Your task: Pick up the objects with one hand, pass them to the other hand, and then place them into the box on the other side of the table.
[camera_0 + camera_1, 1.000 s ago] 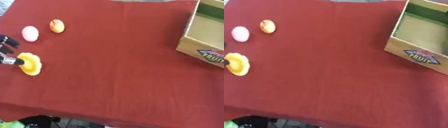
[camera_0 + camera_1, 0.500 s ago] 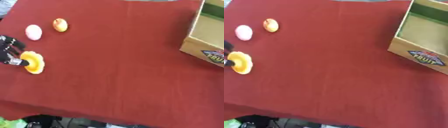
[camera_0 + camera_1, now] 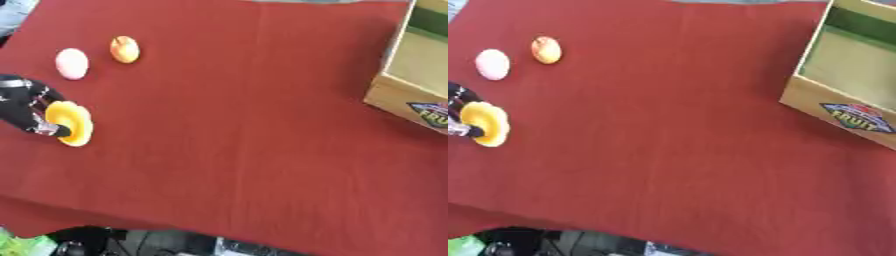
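At the left edge my left hand (image 3: 24, 108) has its fingers spread open about a yellow ring-shaped object (image 3: 70, 122) that sits on the red cloth. Beyond it lie a pink egg-shaped object (image 3: 72, 63) and an orange round fruit (image 3: 124, 49), both apart from the hand. An open cardboard box (image 3: 852, 82) with a "FRUIT" label stands at the right edge; what I see of its inside is bare. My right hand shows in neither view.
The red tablecloth (image 3: 236, 120) covers the whole table, its front edge running along the bottom of the view. Dark shapes and a green object (image 3: 465, 246) show on the floor below the edge.
The whole picture has shifted right a little, so the camera has moved. My left hand has come down further over the yellow object; the other objects have kept their places.
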{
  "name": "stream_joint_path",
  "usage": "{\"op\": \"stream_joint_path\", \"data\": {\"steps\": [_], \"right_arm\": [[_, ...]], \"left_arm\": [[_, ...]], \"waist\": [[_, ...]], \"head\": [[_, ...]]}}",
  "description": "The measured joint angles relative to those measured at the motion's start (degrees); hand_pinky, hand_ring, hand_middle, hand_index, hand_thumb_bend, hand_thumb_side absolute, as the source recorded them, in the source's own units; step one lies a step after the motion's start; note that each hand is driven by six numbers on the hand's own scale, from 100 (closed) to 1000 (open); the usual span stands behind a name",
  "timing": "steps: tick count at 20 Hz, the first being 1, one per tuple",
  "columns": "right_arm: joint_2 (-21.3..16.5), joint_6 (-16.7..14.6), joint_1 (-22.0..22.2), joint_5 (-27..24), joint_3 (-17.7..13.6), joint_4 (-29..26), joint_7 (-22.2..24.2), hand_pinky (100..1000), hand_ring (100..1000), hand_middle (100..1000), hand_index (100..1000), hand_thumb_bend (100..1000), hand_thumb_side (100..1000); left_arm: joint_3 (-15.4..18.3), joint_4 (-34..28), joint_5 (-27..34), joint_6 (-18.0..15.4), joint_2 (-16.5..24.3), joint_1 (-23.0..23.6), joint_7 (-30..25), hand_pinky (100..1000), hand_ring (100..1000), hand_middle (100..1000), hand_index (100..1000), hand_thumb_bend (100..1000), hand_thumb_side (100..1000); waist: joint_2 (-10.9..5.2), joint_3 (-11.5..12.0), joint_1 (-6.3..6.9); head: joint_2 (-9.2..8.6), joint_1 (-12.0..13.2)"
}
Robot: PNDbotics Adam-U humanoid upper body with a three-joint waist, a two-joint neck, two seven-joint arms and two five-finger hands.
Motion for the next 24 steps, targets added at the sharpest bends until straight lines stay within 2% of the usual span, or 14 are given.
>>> {"op": "stream_joint_path", "data": {"steps": [4, 6, 7, 10, 12, 15, 18, 24], "right_arm": [[0.0, 0.0, 0.1, 0.1, 0.0, 0.0, 0.0, 972, 1000, 732, 834, 100, 650], [0.1, 0.0, 0.1, 0.1, 0.0, 0.0, 0.0, 972, 1000, 733, 834, 100, 649], [0.1, 0.0, 0.1, 0.1, 0.0, 0.0, 0.0, 972, 1000, 733, 834, 100, 649], [0.1, 0.0, 0.1, 0.1, 0.0, 0.0, 0.0, 972, 1000, 733, 834, 100, 649], [0.1, 0.0, 0.1, 0.1, 0.0, 0.0, 0.0, 972, 1000, 733, 834, 100, 649], [0.1, 0.0, 0.2, 0.1, 0.0, 0.0, 0.0, 972, 1000, 733, 834, 100, 652], [0.1, 0.0, 0.2, 0.1, 0.0, 0.0, 0.0, 972, 1000, 732, 834, 100, 648], [0.1, 0.0, 0.2, 0.1, -0.3, 0.0, 0.0, 971, 1000, 732, 833, 100, 643]], "left_arm": [[0.0, 0.2, -0.1, 0.1, -0.5, -0.2, -0.2, 804, 739, 707, 762, 474, 100], [-0.1, 0.4, -0.1, 0.2, -0.7, -0.2, -0.3, 781, 710, 668, 722, 436, 100], [-0.1, 0.4, -0.1, 0.2, -0.8, -0.2, -0.3, 760, 684, 626, 677, 401, 100], [-0.4, 0.5, -0.1, 0.2, -1.0, -0.2, -0.9, 737, 645, 576, 623, 376, 100], [-0.4, 0.7, -0.3, 0.2, -1.0, -0.2, -1.3, 704, 597, 516, 551, 353, 100], [-0.4, 0.7, -0.5, 0.3, -1.0, -0.2, -1.5, 660, 542, 443, 460, 267, 100], [-0.4, 0.7, -0.7, 0.5, -1.0, -0.2, -1.4, 645, 525, 416, 433, 253, 100], [0.5, -0.2, 0.0, 1.4, -1.0, 0.2, 1.0, 622, 490, 393, 419, 292, 100]], "waist": [[0.0, 0.0, 0.0], [0.0, 0.0, 0.0], [0.0, 0.0, 0.0], [0.0, 0.0, 0.0], [0.0, 0.0, 0.0], [0.0, 0.0, 0.0], [0.0, 0.0, 0.0], [0.0, 0.2, 0.0]], "head": [[0.0, 0.2], [0.0, 0.3], [0.0, 0.4], [0.0, 0.5], [0.0, 0.5], [0.0, 0.5], [0.0, 0.6], [0.0, 0.6]]}}
